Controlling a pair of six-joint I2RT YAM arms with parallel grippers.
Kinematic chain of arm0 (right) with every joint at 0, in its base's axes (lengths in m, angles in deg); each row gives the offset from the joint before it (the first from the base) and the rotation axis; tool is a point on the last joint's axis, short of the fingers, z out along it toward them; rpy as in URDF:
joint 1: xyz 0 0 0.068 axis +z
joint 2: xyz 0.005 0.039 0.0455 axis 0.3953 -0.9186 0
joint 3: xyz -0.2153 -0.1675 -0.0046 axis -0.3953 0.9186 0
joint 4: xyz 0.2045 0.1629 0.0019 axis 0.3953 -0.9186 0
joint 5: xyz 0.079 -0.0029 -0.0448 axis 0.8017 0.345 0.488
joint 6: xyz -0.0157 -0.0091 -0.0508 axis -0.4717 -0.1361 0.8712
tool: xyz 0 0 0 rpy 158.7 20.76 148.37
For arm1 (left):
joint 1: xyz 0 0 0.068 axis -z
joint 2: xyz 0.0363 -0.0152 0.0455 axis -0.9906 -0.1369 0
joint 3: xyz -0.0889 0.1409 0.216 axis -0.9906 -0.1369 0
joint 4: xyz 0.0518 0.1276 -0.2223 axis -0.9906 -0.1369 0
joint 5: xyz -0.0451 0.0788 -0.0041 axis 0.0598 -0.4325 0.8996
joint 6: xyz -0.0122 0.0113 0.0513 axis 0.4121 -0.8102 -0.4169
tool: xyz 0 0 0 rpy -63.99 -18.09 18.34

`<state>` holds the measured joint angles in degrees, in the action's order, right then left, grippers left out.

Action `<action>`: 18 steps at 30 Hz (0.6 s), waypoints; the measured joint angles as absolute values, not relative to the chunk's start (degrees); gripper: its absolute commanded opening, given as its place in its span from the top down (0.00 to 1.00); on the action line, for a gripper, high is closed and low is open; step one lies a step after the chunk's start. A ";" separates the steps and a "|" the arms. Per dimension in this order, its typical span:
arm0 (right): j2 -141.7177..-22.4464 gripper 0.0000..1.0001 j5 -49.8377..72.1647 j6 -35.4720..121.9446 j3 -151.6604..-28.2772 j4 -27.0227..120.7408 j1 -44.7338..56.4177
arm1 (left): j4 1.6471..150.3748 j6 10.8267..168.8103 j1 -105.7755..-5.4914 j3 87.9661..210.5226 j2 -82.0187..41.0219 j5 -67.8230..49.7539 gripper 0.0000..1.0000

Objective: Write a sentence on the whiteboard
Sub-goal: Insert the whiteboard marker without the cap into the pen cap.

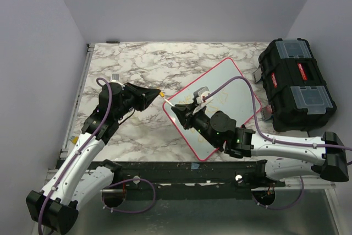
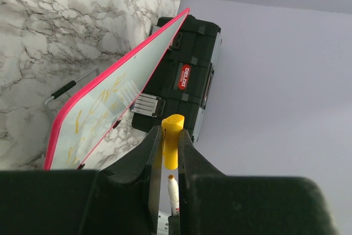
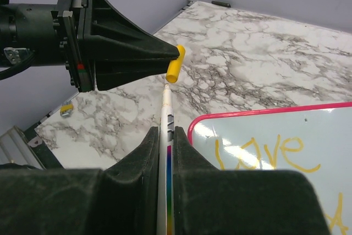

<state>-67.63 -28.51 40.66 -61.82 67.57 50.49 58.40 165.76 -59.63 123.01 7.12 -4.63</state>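
Note:
The whiteboard [image 1: 230,80], glossy white with a pink-red rim [image 3: 264,111], lies tilted on the marble table right of centre. The sentence [image 3: 268,154] is yellow handwriting on it, and "Love" is readable in the right wrist view; the same words [image 2: 100,115] look faint in the left wrist view. My left gripper [image 1: 159,93] is shut on a yellow marker cap [image 2: 175,136]. My right gripper [image 1: 176,109] is shut on a white marker [image 3: 166,105] just off the board's left corner. The marker's tip points at the cap [image 3: 175,65] and sits a short gap below it.
A black toolbox [image 1: 294,83] with red labels stands at the table's right edge, just right of the board. The marble tabletop [image 1: 137,64] stretches left and back to the grey walls. A dark rail [image 1: 181,170] crosses the near edge between the arm bases.

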 measured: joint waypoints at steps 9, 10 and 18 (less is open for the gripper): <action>-68.03 0.99 -29.27 40.69 -61.82 68.43 50.49 | 58.47 166.09 -59.65 122.57 7.18 -4.52 1.00; -68.16 0.99 -29.27 40.69 -61.82 68.60 50.49 | 58.44 166.16 -59.65 122.57 7.23 -4.50 1.00; -69.38 0.99 -29.30 40.69 -61.84 68.86 50.49 | 58.60 166.31 -59.63 122.37 7.60 -4.13 1.00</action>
<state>-69.38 -29.30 40.69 -61.84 68.86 50.49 58.60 166.31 -59.63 122.37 7.60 -4.13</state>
